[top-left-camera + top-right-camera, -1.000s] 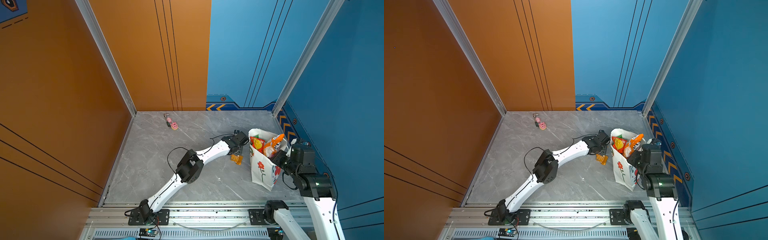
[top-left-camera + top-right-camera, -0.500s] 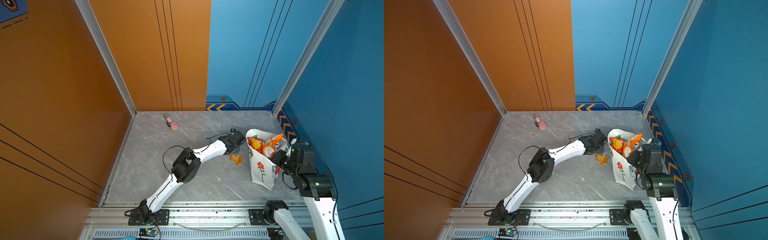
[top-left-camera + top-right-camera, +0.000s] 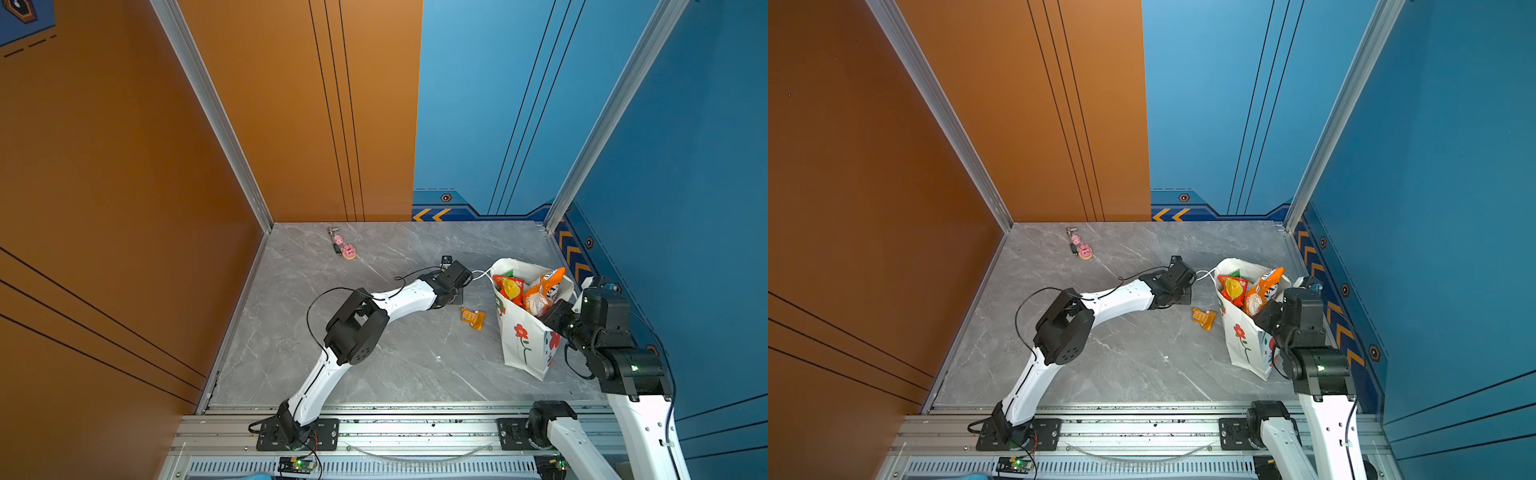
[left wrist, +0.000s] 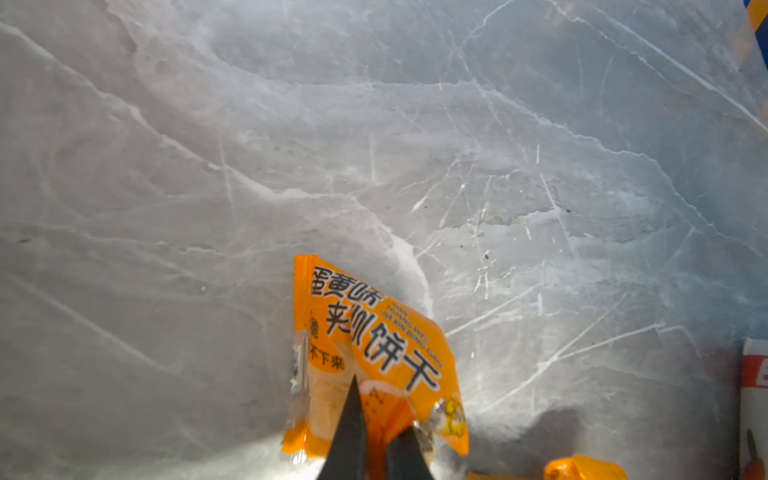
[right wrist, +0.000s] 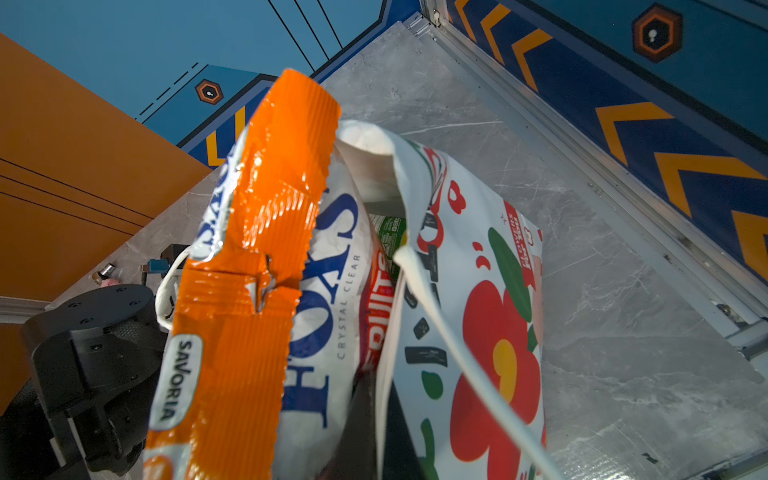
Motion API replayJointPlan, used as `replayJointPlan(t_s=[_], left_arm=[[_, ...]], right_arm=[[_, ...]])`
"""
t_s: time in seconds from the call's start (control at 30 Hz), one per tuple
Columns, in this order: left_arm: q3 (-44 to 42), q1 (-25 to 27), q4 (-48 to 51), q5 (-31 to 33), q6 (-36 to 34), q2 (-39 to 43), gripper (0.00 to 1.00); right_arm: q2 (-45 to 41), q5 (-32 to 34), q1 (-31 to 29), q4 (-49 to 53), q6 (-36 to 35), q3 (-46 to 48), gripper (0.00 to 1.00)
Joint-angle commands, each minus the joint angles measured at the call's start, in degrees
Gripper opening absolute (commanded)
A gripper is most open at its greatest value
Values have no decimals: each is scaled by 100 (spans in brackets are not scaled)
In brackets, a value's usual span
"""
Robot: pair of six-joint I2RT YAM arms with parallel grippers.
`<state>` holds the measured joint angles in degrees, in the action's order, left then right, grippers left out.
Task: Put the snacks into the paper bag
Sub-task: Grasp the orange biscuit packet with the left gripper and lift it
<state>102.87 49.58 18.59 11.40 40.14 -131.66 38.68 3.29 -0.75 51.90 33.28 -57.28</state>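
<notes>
My left gripper [image 4: 376, 432] is shut on a corner of a small orange sachet [image 4: 374, 332] that lies on the grey marble table. In both top views this gripper [image 3: 456, 296] [image 3: 1179, 297] points down at the table left of the paper bag [image 3: 521, 349] [image 3: 1246, 345], and it hides the sachet it pinches. Another orange sachet [image 3: 473, 318] [image 3: 1203, 318] [image 4: 586, 467] lies loose between gripper and bag. The bag stands upright with a red-yellow packet [image 3: 509, 289] and an orange-white packet [image 3: 544, 291] [image 5: 257, 257] sticking out. My right gripper [image 5: 376, 436] [image 3: 555, 316] is shut on the bag's rim.
Pink pig charms [image 3: 345, 247] [image 3: 1081, 247] lie near the back wall, far from both arms. The blue side wall [image 3: 665, 208] stands close behind the bag and the right arm. A white cord handle [image 3: 482, 274] hangs off the bag toward the left wrist.
The left gripper's jaws have closed on the orange sachet, and the left arm has shifted slightly to the left. The right arm and the bag's base have stayed put, but the bag's mouth has shifted slightly to the left.
</notes>
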Motion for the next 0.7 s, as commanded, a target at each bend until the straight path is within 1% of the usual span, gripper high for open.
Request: replayJointPlan(t_s=[0.0, 0.37, 0.67], left_arm=[[-483, -101, 309, -100, 95, 29, 0], [-1639, -289, -198, -90, 182, 740, 0], [-2707, -450, -965, -10, 372, 1393, 0]], right_arm=[[-82, 53, -39, -738, -76, -135, 0], [-53, -13, -41, -806, -57, -58, 0], [-44, -51, -44, -813, -76, -47, 0]])
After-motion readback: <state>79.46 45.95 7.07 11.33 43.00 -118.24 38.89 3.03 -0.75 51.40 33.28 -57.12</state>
